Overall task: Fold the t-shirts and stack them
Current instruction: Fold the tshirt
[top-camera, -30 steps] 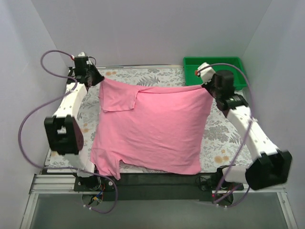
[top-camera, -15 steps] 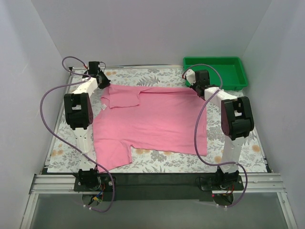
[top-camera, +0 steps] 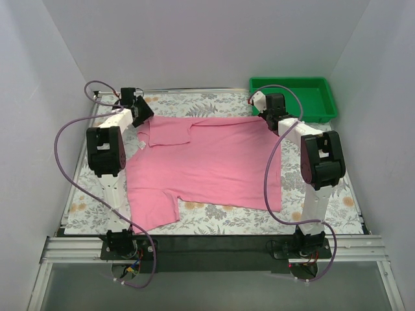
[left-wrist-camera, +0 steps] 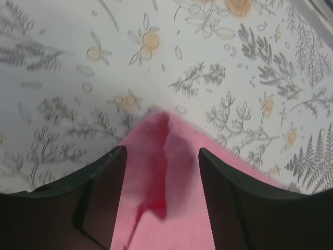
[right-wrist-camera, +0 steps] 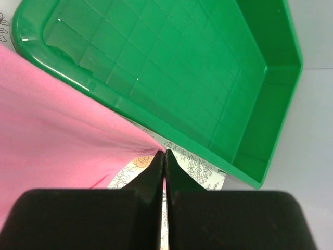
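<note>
Left wrist view: left gripper (left-wrist-camera: 161,151), jaws parted, straddles the t-shirt (left-wrist-camera: 171,203) corner; right gripper (right-wrist-camera: 162,154), clenching it, should release low and flat.

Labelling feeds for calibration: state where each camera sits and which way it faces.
Top external: above and behind the bases, looking down on the t-shirt; both arms show, left hand, right hand.
Left wrist: looks down at a t-shirt corner between its open fingers.
Right wrist: looks past shut fingers pinching the t-shirt toward the green tray.
Shared: the t-shirt, everywhere.

White-linked left arm (top-camera: 115,194) and right arm (top-camera: 314,204), black joint housings (top-camera: 106,150), looping purple cables (top-camera: 58,149), black fingers (left-wrist-camera: 99,200).
</note>
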Robot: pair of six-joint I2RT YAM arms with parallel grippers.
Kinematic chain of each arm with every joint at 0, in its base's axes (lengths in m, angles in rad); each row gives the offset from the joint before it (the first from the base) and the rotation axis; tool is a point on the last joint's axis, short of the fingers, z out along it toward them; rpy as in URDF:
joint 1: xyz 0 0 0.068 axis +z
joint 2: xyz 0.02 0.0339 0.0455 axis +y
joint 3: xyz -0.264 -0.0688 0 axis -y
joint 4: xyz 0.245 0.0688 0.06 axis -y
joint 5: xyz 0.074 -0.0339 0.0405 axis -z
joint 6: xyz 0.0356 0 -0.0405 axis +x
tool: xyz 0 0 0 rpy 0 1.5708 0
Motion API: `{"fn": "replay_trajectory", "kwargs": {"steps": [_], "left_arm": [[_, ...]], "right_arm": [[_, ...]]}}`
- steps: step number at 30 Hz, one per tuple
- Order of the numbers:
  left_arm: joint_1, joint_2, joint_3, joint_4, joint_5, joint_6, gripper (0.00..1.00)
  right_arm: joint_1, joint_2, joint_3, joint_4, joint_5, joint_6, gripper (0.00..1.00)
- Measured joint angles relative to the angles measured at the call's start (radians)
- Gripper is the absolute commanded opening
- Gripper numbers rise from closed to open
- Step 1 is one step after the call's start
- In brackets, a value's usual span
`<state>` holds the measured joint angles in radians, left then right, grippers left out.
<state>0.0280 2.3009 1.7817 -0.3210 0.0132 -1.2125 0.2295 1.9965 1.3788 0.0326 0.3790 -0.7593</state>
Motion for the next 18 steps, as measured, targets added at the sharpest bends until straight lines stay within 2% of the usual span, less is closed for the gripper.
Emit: {"fn": "replay_trajectory", "kwargs": {"steps": [6, 10, 18], "left_arm": [[-0.002, -0.175, -0.186, -0.057, -0.023, -0.034, 0.55], [-0.007, -0.279, -0.284, -0.112, -0.05, -0.056, 0.49], [-0.046, -0.341, -0.348, -0.179, -0.064, -0.069, 0.38]], "right_arm": [[0.0, 0.0, 0.0, 0.001, 0.0, 0.001, 0.01], [0.0, -0.002, 0.0, 0.001, -0.001, 0.002, 0.01], [0.0, -0.011, 0.0, 0.001, -0.008, 0.004, 0.01]]}}
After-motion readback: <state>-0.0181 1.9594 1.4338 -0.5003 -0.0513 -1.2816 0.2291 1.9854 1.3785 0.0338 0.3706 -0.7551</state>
